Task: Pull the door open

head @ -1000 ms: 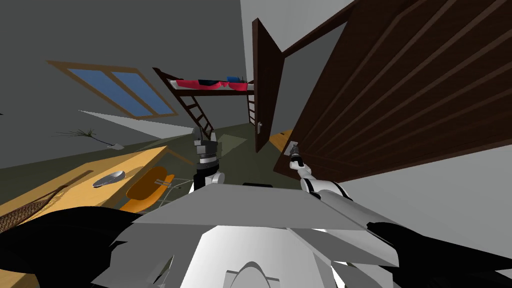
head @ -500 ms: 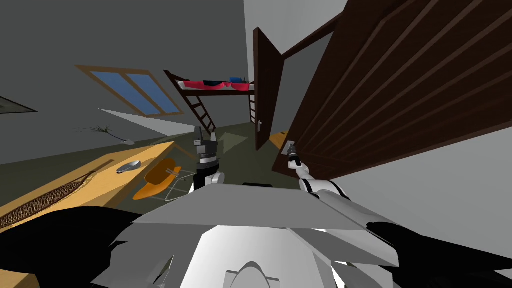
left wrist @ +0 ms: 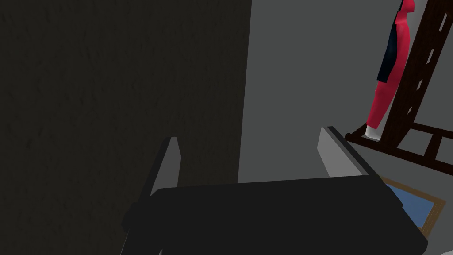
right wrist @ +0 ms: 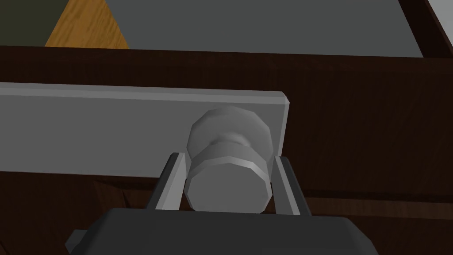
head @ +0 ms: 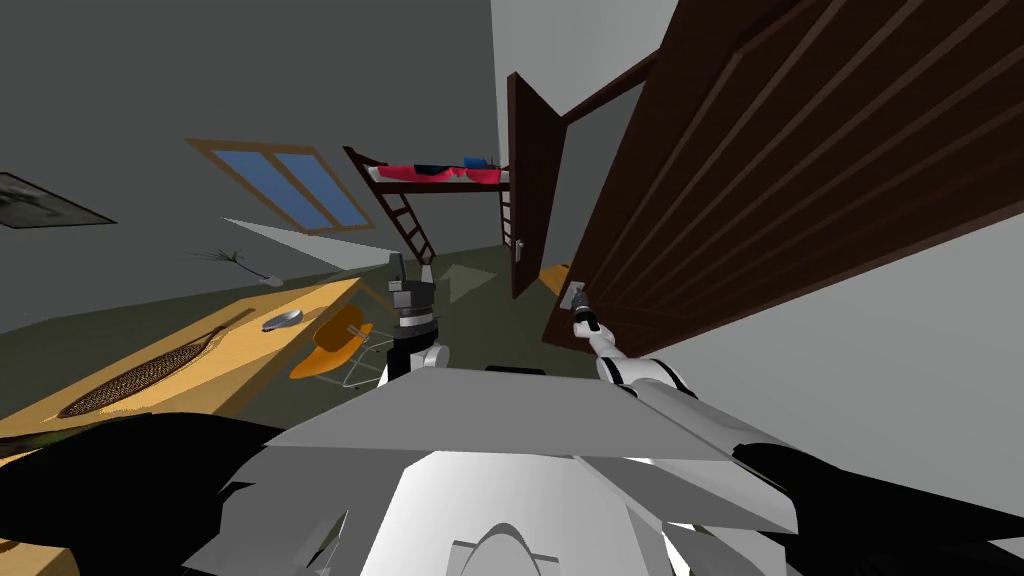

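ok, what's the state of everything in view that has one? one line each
near door: partly open, swung off its frame
right gripper: jaws shut on the door knob
door knob: clamped on both sides, on its grey plate
left gripper: jaws open, holding nothing
far door: open wide

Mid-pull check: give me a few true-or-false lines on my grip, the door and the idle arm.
1. The jaws of the right gripper press both sides of the grey knob. True.
2. The knob sits on a grey plate on the dark brown door. True.
3. That door is fully shut. False: it stands partly open.
4. The left gripper is shut. False: its jaws stand open, with nothing between them.
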Robot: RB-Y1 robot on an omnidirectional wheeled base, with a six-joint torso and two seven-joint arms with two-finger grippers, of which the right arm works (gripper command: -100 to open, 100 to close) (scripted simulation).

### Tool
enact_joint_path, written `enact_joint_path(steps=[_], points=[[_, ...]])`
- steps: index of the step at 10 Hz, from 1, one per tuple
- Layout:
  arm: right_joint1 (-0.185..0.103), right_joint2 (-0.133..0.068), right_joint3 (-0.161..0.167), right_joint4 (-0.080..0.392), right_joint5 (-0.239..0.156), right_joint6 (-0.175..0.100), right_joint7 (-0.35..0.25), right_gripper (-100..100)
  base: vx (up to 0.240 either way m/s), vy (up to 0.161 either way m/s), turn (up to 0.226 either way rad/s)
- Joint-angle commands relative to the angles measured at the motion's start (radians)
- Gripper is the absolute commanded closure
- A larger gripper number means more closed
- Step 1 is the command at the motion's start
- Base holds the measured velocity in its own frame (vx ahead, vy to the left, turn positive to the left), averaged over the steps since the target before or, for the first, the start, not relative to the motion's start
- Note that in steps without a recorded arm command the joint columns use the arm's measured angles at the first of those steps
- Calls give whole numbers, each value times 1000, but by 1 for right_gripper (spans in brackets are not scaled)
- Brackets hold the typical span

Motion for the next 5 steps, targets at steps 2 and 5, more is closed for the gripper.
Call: enact_joint_path(steps=[2,5], points=[[-3,5,19,-4,8,-1,-12,100,-171,-73,50],[-6,12,48,-12,21,-1,-29,100,-167,-106,60]])
